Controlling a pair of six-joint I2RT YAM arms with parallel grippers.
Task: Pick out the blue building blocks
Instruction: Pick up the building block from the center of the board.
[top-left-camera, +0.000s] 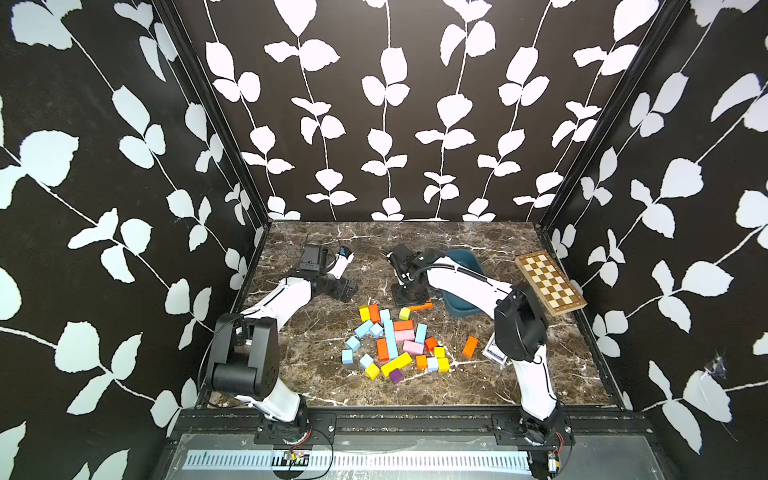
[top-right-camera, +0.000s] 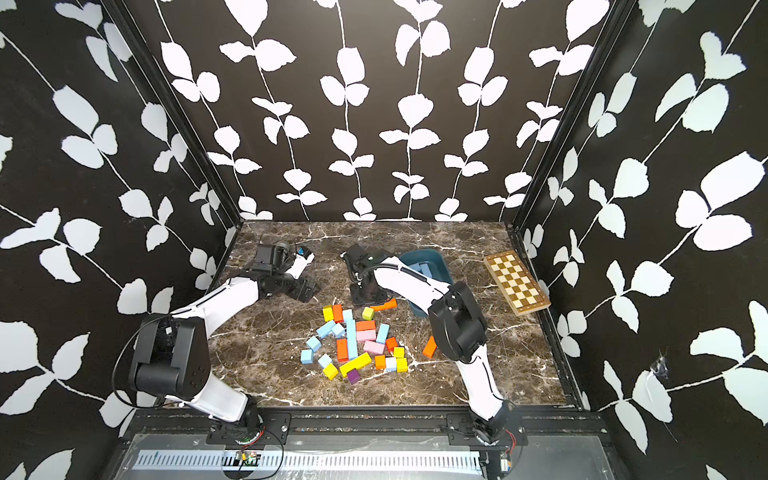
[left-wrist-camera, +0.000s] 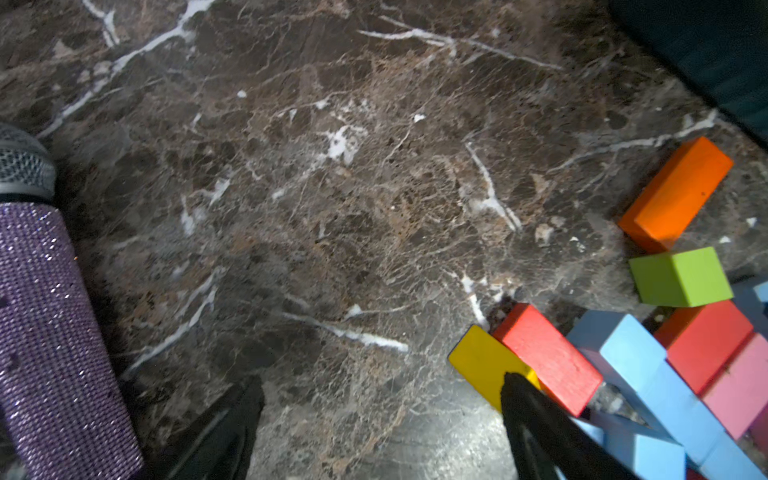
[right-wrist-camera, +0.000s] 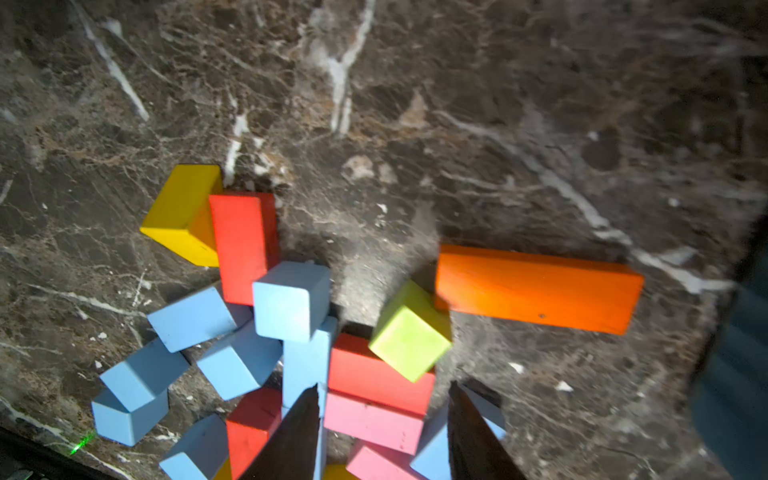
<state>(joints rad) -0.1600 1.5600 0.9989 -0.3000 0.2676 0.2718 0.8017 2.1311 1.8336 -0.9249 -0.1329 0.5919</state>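
Observation:
Several light blue building blocks lie in a mixed pile mid-table, among them a long bar (top-left-camera: 390, 338) (top-right-camera: 351, 338) and cubes (top-left-camera: 347, 356) (right-wrist-camera: 291, 301). More blue blocks (top-right-camera: 424, 269) lie inside the dark teal tray (top-left-camera: 465, 308) (top-right-camera: 436, 259). My right gripper (top-left-camera: 410, 296) (right-wrist-camera: 384, 386) hangs over the far edge of the pile. Its jaws are open and hold nothing, with pink and red blocks showing in the gap. My left gripper (top-left-camera: 349, 291) (left-wrist-camera: 381, 382) is wide open over bare marble, left of the pile. One of its fingers (left-wrist-camera: 528, 415) overlaps a yellow block (left-wrist-camera: 482, 361).
A folded chessboard (top-left-camera: 548, 282) lies at the right wall. A purple glitter microphone (left-wrist-camera: 50, 332) lies close to my left gripper. A blue card box (top-left-camera: 494, 353) sits under my right arm's elbow, and a lone orange block (top-left-camera: 470, 346) lies beside it. Patterned walls enclose the table.

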